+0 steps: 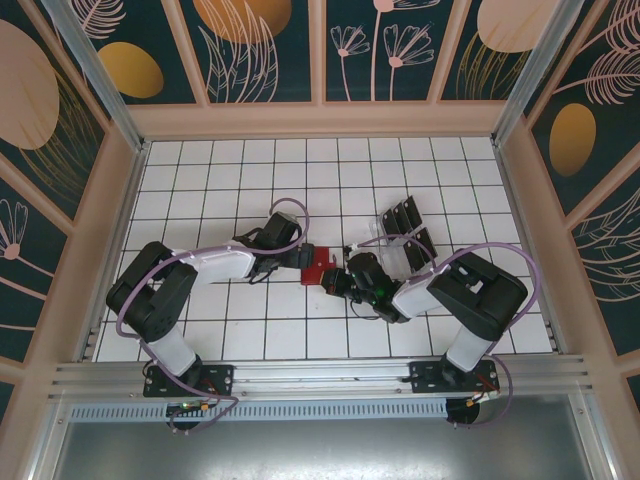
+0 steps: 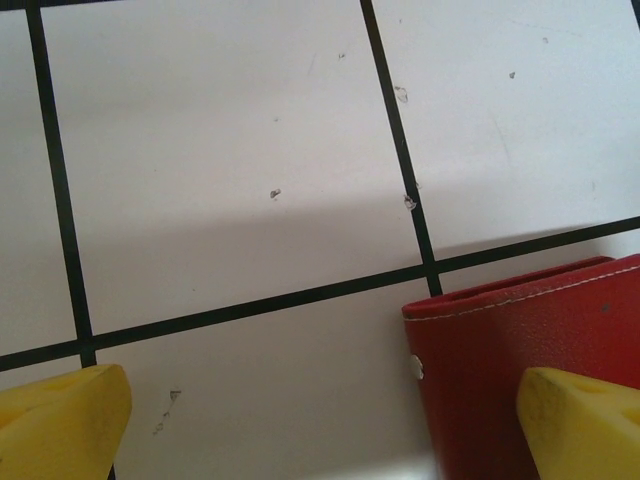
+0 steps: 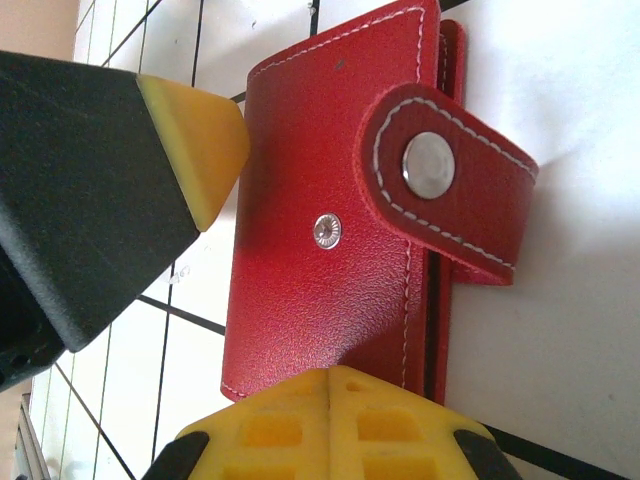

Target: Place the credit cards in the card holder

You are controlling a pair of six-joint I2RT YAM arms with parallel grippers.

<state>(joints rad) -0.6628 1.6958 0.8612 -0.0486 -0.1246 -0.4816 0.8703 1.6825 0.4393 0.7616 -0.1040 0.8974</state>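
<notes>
No cards (image 1: 405, 228) seem to be in the red wallet (image 3: 320, 250) yet; it lies unsnapped between the wide-open left hand (image 2: 320, 430) and closed right hand (image 3: 330, 400).

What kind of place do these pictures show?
Probably a robot test cell, not a home: two arms bolted to a metal rail, a white tiled table, and patterned panel walls closing it in.

I'm looking into a robotics lab test cell: a white grid-tiled bench (image 1: 210, 170), boxed in by flower-patterned wall panels (image 1: 265, 50), with an aluminium rail (image 1: 320, 375) along its near edge.
</notes>
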